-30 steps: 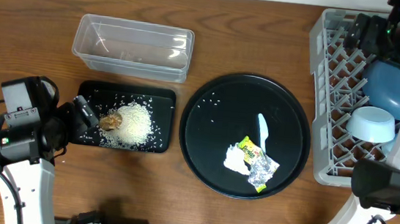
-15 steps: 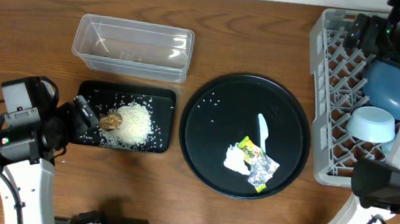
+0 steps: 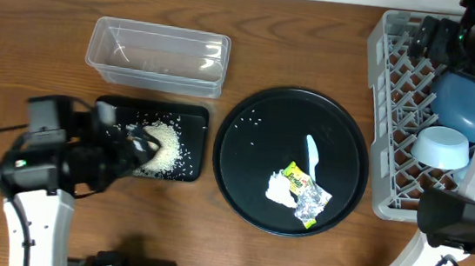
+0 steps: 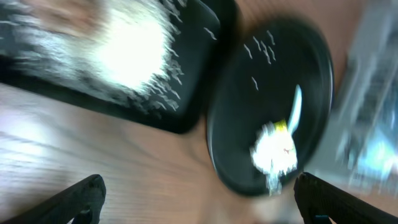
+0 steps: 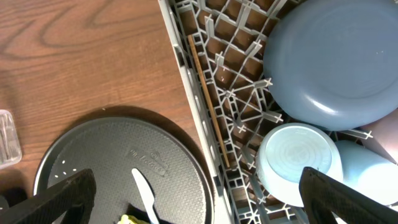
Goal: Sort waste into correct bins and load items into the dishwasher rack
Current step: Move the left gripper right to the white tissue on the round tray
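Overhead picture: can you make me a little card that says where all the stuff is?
clear tub: nothing visible inside
black tray: rice piled in it
round tray: white knife, wrapper, tissue, foil
rack: blue plate, pale bowl, wooden stick
left gripper: open, over the rice
right gripper: open, above the rack's edge

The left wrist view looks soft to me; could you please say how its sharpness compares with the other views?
Left wrist view: streaky blur smears the rice and round black tray. Overhead view: sharp, only the left gripper slightly blurred. Right wrist view: crisp, the wooden stick and dishwasher rack lattice clearly edged.
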Robot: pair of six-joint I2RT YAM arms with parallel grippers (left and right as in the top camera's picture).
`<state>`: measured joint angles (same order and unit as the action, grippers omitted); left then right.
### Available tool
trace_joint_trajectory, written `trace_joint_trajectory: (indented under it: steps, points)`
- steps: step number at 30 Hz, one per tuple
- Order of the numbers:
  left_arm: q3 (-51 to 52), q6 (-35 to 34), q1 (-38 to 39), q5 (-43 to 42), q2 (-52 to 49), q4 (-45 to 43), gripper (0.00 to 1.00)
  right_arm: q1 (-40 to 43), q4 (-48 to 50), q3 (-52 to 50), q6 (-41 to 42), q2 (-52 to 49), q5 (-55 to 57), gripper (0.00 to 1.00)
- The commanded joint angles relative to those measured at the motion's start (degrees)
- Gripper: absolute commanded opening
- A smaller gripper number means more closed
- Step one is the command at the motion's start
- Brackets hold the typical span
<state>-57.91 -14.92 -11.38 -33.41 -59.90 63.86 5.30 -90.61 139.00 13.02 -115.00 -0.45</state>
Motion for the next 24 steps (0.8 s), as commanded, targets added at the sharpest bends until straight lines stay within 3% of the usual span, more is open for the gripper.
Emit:
trace_joint_trajectory:
  steps: [1,8,11,19,24]
  points:
    - [-1.16,3.37,9.97,-1.31,0.2,0.37,0.98,-0.35,-0.11,0.04,0.68,-0.42,0.44,0.99]
    - [-2.23,-10.14,36.2,18.4,0.2,-1.55,0.98,-0.35,-0.11,0.04,0.68,-0.42,0.44,0.99]
    - [-2.23,-12.44,43.93,20.0,0.02,-6.91,0.98,-0.35,-0.11,0.04,0.68,-0.42,0.44,0.99]
    - [-2.21,-14.99,50.71,20.28,-1.09,-16.55,0.98,-0.35,-0.11,0.04,0.66,-0.42,0.44,0.99]
    - [-2.32,-15.02,52.06,20.57,-8.17,-19.65,0.98,-0.35,-0.11,0.04,0.66,-0.42,0.44,0.99]
